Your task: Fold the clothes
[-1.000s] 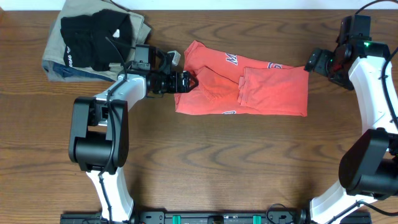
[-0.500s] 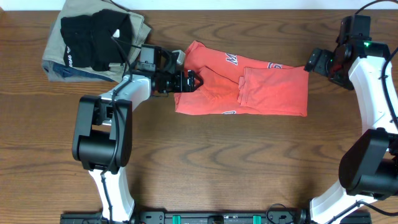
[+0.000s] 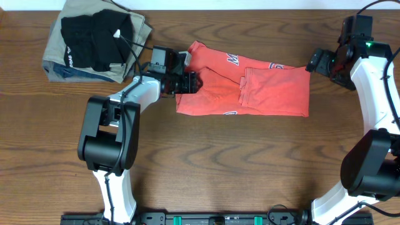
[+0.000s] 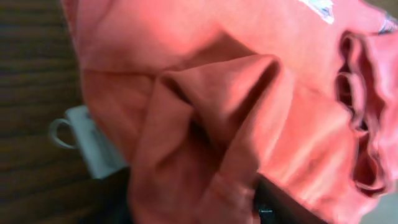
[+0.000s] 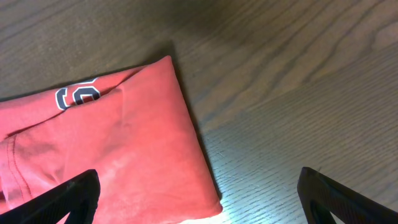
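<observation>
With the left arm bent low over the worktop (image 3: 250,162), the left pincer (image 3: 189,82) is clenched on a fold of the T-shirt (image 3: 269,90); the right pincer (image 3: 317,61) stands wide open, empty.

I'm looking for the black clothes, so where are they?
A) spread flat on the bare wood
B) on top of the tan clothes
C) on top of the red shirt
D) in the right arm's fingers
B: the folded black garment lies on the tan garment, off to the side of the red T-shirt and not touching it.
</observation>
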